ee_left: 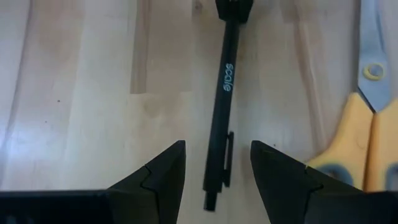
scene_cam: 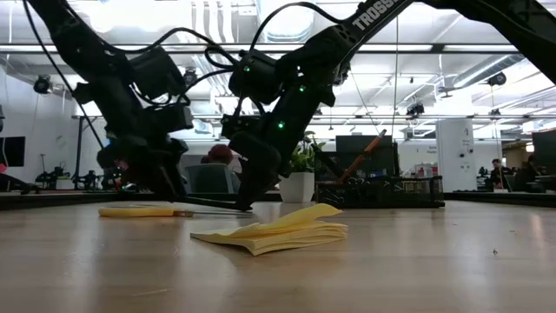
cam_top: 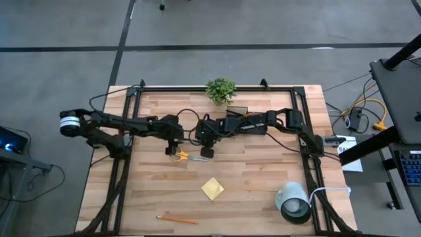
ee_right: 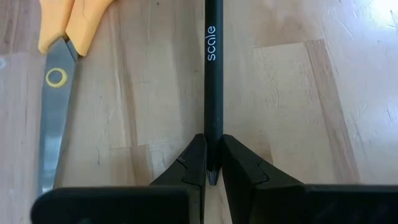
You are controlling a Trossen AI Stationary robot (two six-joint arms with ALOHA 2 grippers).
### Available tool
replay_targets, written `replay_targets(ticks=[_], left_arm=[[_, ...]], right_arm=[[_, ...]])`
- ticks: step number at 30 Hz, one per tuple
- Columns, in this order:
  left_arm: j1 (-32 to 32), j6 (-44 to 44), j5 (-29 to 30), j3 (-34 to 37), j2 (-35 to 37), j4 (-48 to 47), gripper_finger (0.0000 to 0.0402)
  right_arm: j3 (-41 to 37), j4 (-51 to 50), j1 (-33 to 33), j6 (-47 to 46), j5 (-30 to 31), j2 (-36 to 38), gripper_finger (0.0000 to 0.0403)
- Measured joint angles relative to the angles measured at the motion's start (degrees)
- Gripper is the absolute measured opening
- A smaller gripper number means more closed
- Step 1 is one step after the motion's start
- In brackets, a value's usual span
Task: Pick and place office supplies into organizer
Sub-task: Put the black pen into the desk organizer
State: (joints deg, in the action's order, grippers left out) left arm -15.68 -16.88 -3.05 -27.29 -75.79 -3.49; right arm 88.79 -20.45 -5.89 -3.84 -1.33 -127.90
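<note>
Pickup step: right gripper clamps the black pen beside the scissors, left gripper open astride it; handover to the left gripper is next.

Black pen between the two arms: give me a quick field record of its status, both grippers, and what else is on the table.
pen: black pen held by the right gripper, lettered "scale", beside the scissors
right gripper: right gripper shut on the pen's tip end
left gripper: left gripper open, fingers either side of the pen's clip end, not touching it
sticky-note pad: sticky-note pad loose, nearer the front edge
pencil: orange pencil at the front edge
organizer: organizer at the back, near the plant
</note>
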Motion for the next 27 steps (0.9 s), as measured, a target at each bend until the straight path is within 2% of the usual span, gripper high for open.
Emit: replay_targets(ticks=[6,17,23,27], left_arm=[[-0.02,-0.24,-0.02,-1.19,-2.37,0.04,0.0153],[-0.02,-2.16,-0.68,-1.61,-4.61,-0.18,0.0032],[0.00,-3.74,2.55,-6.05,-2.13,-6.96,0.0033],[-0.10,-7.95,9.31,-11.93,1.52,-15.72,0.0033]], right_arm=[[0.00,0.21,0.00,1.05,-0.04,0.00,0.0023],[-0.01,0.55,0.00,1.05,-0.18,0.15,0.0026],[-0.15,-4.18,0.13,-0.03,0.86,4.20,0.0067],[-0.13,-13.78,0.63,-5.73,3.83,10.66,0.0093]])
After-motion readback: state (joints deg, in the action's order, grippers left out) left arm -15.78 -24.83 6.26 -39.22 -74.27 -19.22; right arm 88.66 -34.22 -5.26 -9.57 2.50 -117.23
